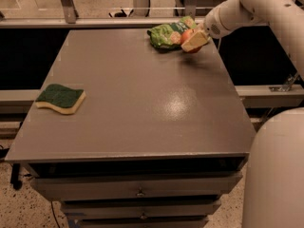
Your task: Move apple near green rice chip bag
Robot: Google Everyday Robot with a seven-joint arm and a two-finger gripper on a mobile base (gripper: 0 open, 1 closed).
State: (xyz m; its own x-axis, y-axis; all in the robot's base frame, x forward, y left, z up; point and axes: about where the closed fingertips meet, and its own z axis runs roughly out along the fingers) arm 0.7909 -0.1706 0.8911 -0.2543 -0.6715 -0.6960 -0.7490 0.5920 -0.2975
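The green rice chip bag lies at the far right of the grey table. The red-orange apple is right beside the bag's right end, partly hidden by my gripper. The gripper's tan fingers are opening around the apple, and the white arm reaches in from the upper right. I cannot tell whether the apple rests on the table or hangs just above it.
A dark green sponge with a yellow base lies near the table's left edge. Drawers sit under the table's front edge. The robot's white body fills the lower right corner. A rail runs behind the table.
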